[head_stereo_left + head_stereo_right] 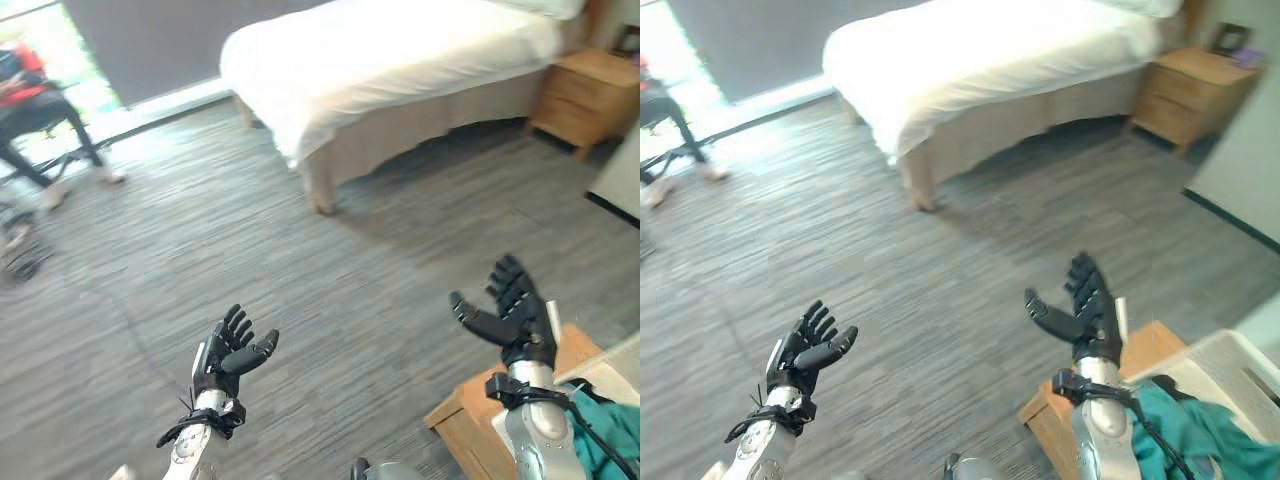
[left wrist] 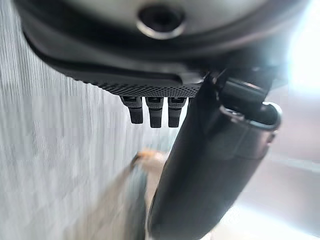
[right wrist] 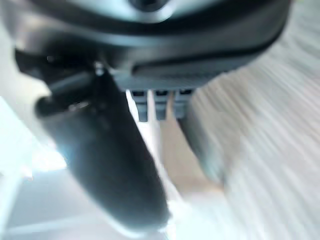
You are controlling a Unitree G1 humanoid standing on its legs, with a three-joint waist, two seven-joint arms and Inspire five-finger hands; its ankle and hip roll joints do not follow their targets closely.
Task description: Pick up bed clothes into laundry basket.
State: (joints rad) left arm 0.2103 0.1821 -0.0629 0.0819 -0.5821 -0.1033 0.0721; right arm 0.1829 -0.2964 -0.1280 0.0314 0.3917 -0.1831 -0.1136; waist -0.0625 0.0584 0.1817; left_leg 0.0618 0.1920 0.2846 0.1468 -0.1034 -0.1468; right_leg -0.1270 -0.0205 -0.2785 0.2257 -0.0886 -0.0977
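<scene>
From the left eye view I see my left hand (image 1: pixel 232 352) and right hand (image 1: pixel 510 305) both raised over the grey striped floor (image 1: pixel 330 300) with fingers spread and holding nothing, well apart from the white-sheeted bed (image 1: pixel 400 60). In the right eye view, a teal green cloth (image 1: pixel 1200 430) lies in the white laundry basket (image 1: pixel 1230 365) on a low wooden table (image 1: pixel 1060 415). Each wrist view shows straight fingertips (image 2: pixel 155 112).
</scene>
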